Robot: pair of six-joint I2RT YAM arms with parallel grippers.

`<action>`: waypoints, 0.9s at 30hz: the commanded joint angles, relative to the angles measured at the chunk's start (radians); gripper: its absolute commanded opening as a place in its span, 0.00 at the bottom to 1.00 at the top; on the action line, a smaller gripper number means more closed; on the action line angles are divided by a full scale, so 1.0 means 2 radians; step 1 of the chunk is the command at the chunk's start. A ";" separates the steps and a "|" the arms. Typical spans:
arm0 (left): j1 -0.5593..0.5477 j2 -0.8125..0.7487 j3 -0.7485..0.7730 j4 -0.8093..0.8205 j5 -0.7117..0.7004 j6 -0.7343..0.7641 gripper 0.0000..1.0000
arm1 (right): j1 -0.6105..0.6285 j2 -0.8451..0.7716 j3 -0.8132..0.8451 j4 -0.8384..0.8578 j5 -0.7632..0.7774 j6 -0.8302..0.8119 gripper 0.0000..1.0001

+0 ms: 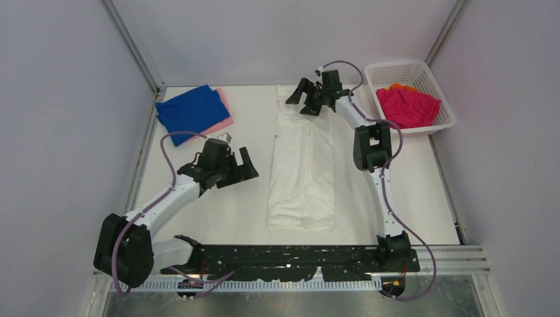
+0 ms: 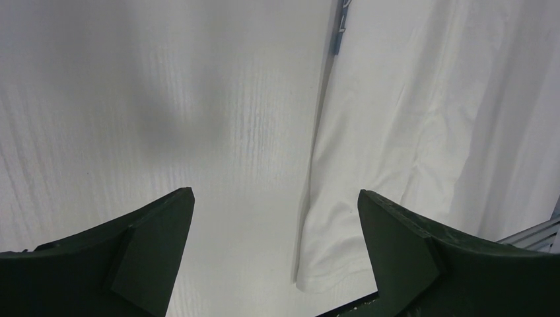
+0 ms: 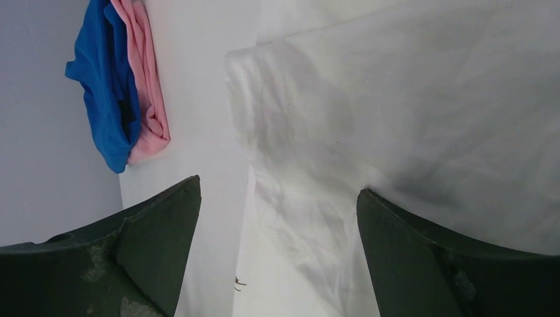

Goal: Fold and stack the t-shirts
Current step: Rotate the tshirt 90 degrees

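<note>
View from above the two arms, with both wrist views. The white shirt (image 1: pixel 304 178) lies flat in the middle of the worktop (image 1: pixel 224 205), already folded lengthwise into a long narrow strip that runs from the far side toward the arm bases. The right gripper (image 1: pixel 298 99) hovers over the far end of this strip with its jaws spread wide and nothing between them. Its wrist view shows the far left corner of the cloth just ahead of the fingers (image 3: pixel 152 231). The left gripper (image 1: pixel 239 166) is likewise wide open and empty. It hangs over bare worktop just beside the strip's left long edge, about halfway along. A blue shirt (image 1: pixel 188 109) lies folded on a pink shirt (image 1: pixel 226 112) at the far left, forming the stack. A magenta shirt (image 1: pixel 408 107) and an orange shirt (image 1: pixel 401 86) wait in the basket (image 1: pixel 403 69) at the far right. The step in hand appears to be the crosswise fold of the strip. To do it well, the right gripper should come down on the far edge and pinch every layer together, not the top ply alone. The lifted end should travel low and straight along the strip so that the long edges stay in line. The left gripper could usefully press on the fold line to stop the cloth from sliding.
</note>
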 commanded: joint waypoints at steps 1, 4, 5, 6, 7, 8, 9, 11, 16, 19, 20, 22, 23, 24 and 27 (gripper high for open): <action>-0.006 0.023 0.031 0.021 0.025 0.012 1.00 | -0.003 0.052 0.055 -0.016 -0.007 -0.003 0.95; -0.012 0.039 0.037 0.024 0.034 0.014 1.00 | -0.007 0.067 0.076 0.007 -0.032 0.013 0.95; -0.014 0.044 0.039 0.023 0.039 0.015 1.00 | -0.007 0.072 0.080 0.009 -0.041 0.014 0.95; -0.016 0.050 0.040 0.023 0.045 0.015 1.00 | -0.007 0.073 0.091 0.010 -0.044 0.012 0.95; -0.019 0.054 0.040 0.023 0.050 0.014 1.00 | -0.007 0.072 0.096 0.011 -0.049 0.006 0.95; -0.024 0.058 0.039 0.023 0.056 0.013 1.00 | -0.006 0.070 0.097 0.011 -0.052 0.002 0.95; -0.029 0.060 0.038 0.022 0.061 0.013 0.99 | -0.006 0.061 0.096 0.011 -0.054 -0.006 0.96; -0.044 0.062 0.033 0.019 0.065 0.010 0.99 | -0.007 0.038 0.090 0.007 -0.059 -0.021 0.95; -0.083 0.051 0.001 0.018 0.066 -0.004 1.00 | 0.003 -0.075 0.044 -0.012 -0.065 -0.084 0.96; -0.107 0.041 -0.023 0.021 0.060 -0.014 1.00 | 0.012 -0.149 -0.015 -0.043 -0.042 -0.138 0.95; -0.118 0.037 -0.032 0.025 0.055 -0.017 1.00 | 0.018 -0.191 -0.035 -0.043 -0.018 -0.147 0.95; -0.131 0.033 -0.045 0.033 0.049 -0.023 0.97 | 0.024 -0.255 -0.105 -0.032 0.020 -0.161 0.95; -0.138 0.033 -0.050 0.037 0.046 -0.026 0.96 | 0.025 -0.276 -0.158 -0.018 0.034 -0.161 0.95; -0.143 0.034 -0.056 0.042 0.044 -0.030 0.94 | 0.026 -0.322 -0.189 -0.010 0.039 -0.156 0.95; -0.163 0.037 -0.073 0.061 0.045 -0.043 0.90 | 0.029 -0.422 -0.368 0.047 0.087 -0.140 0.95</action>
